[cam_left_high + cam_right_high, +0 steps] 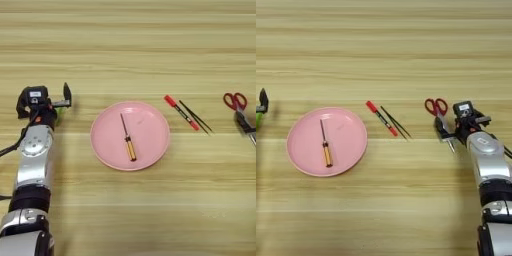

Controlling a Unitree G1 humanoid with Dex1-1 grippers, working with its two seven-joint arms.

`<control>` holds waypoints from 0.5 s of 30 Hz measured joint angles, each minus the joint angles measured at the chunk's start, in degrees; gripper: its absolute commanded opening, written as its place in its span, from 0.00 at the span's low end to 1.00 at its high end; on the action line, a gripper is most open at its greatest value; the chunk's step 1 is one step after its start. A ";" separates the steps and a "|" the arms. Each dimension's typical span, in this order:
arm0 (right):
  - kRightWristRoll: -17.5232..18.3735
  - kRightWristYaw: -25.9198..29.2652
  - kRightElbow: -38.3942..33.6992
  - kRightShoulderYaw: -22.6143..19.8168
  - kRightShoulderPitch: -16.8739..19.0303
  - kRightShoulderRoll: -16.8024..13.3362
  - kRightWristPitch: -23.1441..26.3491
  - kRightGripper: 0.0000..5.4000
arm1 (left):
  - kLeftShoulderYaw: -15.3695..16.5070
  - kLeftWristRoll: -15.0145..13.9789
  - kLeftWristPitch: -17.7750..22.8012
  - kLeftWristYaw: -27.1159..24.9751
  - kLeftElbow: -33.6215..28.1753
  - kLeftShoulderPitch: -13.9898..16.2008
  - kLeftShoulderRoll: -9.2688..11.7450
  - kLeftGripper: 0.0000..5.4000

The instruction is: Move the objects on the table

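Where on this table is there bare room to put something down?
The far table beyond everything is bare, as is the near strip between the two arms. Crowded: right of the plate, where pen, sticks, scissors and right gripper cluster. The left gripper sits left of the plate.

Scissors [439, 116] blades behind right tool [445, 131].

no text, label, brand, number or sign can be read anywhere: none on the pen [381, 118], the screwdriver [127, 138], the scissors [439, 114], the pink plate [151, 147], or the table [128, 45].
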 measured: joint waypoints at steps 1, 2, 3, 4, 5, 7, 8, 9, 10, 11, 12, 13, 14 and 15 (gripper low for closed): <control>0.31 0.36 -1.39 0.02 0.65 0.27 -0.11 1.00 | 0.01 0.00 0.00 0.00 0.00 0.00 0.00 1.00; 0.57 0.69 -3.64 0.13 1.45 0.58 -0.21 1.00 | 0.02 0.00 0.00 0.00 0.00 0.00 0.00 1.00; 0.65 1.07 -4.88 0.18 1.73 0.76 -0.24 1.00 | 0.01 0.00 0.00 -0.01 0.00 0.00 0.00 1.00; 0.71 1.44 -6.53 0.34 1.97 0.96 -0.18 1.00 | 0.01 0.00 0.00 -0.01 0.00 0.00 0.00 1.00; 0.73 1.58 -8.10 0.51 2.37 1.16 -0.06 1.00 | 0.03 0.00 0.01 -0.01 0.00 0.00 0.00 1.00; 0.74 1.70 -10.52 1.03 2.86 1.71 0.63 1.00 | 0.01 0.00 0.01 -0.01 0.00 -0.01 0.00 1.00; 0.73 1.81 -11.59 1.38 3.12 2.02 0.95 1.00 | 0.01 0.00 0.01 -0.01 0.00 0.00 0.00 1.00; 0.72 2.07 -12.95 1.67 3.55 2.30 1.23 1.00 | 0.03 0.00 0.02 -0.01 0.00 -0.01 0.00 1.00; 0.72 2.23 -13.96 1.85 3.77 2.46 1.69 1.00 | 0.02 0.01 0.02 -0.01 0.00 -0.01 0.01 1.00; 0.73 2.56 -15.57 2.11 4.16 2.82 2.17 1.00 | 0.00 0.01 0.02 -0.01 0.00 -0.01 -0.01 1.00; 0.76 2.82 -17.12 2.38 4.71 3.07 2.42 1.00 | 0.01 0.01 0.03 -0.01 0.00 -0.01 -0.01 1.00; 0.81 3.00 -18.12 2.57 5.02 3.17 2.80 1.00 | 0.01 0.01 0.03 -0.01 0.00 -0.01 -0.01 1.00; 0.91 3.51 -19.47 2.75 5.52 3.18 3.23 1.00 | 0.01 0.01 0.03 0.00 0.00 -0.01 0.00 1.00; 0.93 4.10 -20.58 2.93 6.04 3.14 3.36 1.00 | 0.01 0.01 0.04 0.00 0.00 -0.01 -0.01 1.00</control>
